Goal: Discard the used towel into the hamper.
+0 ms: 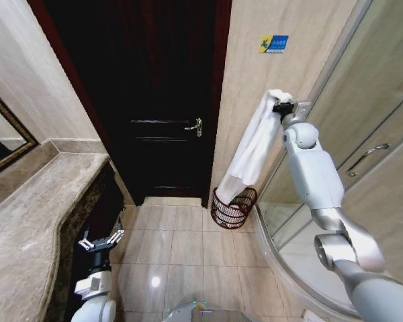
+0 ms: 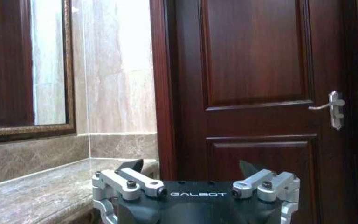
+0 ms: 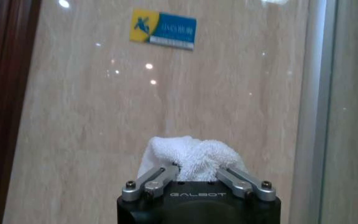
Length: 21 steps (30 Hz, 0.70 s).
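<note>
A long white towel (image 1: 252, 151) hangs straight down from my right gripper (image 1: 280, 102), which is raised high against the tiled wall and shut on the towel's top end. The bunched top of the towel (image 3: 191, 158) bulges out between the fingers in the right wrist view. The towel's lower end reaches into the mouth of the reddish-brown openwork hamper (image 1: 232, 208), which stands on the floor in the corner between the door and the shower glass. My left gripper (image 1: 101, 241) is parked low beside the counter, open with nothing between its fingers (image 2: 138, 184).
A dark wooden door (image 1: 161, 100) with a metal handle (image 1: 195, 127) faces me. A marble counter (image 1: 33, 221) runs along the left under a framed mirror (image 1: 3, 134). A curved glass shower enclosure (image 1: 349, 154) bounds the right. Tiled floor (image 1: 181, 248) lies between.
</note>
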Motion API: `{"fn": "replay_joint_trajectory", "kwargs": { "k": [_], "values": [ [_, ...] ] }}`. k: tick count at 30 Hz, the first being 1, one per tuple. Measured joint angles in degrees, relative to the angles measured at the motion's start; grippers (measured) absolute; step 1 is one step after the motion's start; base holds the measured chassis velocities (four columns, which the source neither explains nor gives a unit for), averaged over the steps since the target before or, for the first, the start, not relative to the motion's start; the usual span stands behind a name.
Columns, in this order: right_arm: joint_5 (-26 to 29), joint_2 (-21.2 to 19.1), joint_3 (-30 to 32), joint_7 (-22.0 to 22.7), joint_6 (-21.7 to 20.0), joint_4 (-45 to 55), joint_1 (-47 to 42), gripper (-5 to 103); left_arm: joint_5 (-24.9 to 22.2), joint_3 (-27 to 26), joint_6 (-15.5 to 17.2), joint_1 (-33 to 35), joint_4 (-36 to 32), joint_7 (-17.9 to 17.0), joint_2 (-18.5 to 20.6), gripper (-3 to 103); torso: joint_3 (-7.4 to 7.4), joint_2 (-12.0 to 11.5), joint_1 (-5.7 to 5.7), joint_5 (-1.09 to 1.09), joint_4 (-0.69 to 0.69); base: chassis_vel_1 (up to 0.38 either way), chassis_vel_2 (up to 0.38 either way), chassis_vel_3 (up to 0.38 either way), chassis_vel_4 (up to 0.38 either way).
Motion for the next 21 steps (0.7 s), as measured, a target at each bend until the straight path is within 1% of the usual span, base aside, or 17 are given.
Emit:
{"fn": "replay_joint_trajectory", "kwargs": {
  "k": [4, 6, 8, 11, 21],
  "values": [
    [-0.4, 0.7, 0.6, -0.3, 0.7, -0.5, -1.2, 10, -0.1, -0.1, 0.0, -0.2, 0.1, 0.0, 0.0, 100, 0.00, 0.0, 0.00, 0.00, 0.00, 0.000, 0.000, 0.000, 0.000],
    [-0.2, 1.2, 0.8, -0.3, 1.0, -0.1, -2.3, 10, -0.1, -0.1, 0.1, -0.2, 0.0, 0.0, -0.1, 100, 0.00, 0.0, 0.00, -0.04, 0.01, 0.000, 0.000, 0.000, 0.000],
    [0.1, 1.7, 1.1, -0.3, 1.1, 0.7, -3.8, 10, -0.1, 0.1, 0.2, -0.2, 0.0, 0.0, -0.1, 100, 0.00, 0.0, 0.00, -0.01, 0.01, 0.000, 0.000, 0.000, 0.000],
    [0.2, 2.0, 1.6, -0.6, 1.2, 1.6, -5.3, 10, -0.1, 0.3, 0.2, -0.3, 0.1, 0.1, -0.1, 100, 0.00, 0.0, 0.00, -0.02, 0.01, 0.000, 0.000, 0.000, 0.000],
    [-1.9, 2.6, 3.9, -1.0, 1.3, 3.3, -11.6, 10, -0.3, 0.8, -0.2, -1.4, 2.1, 0.2, 0.0, 100, -0.01, 0.0, -0.01, -0.02, 0.00, 0.000, 0.000, 0.000, 0.000]
  ]
}}
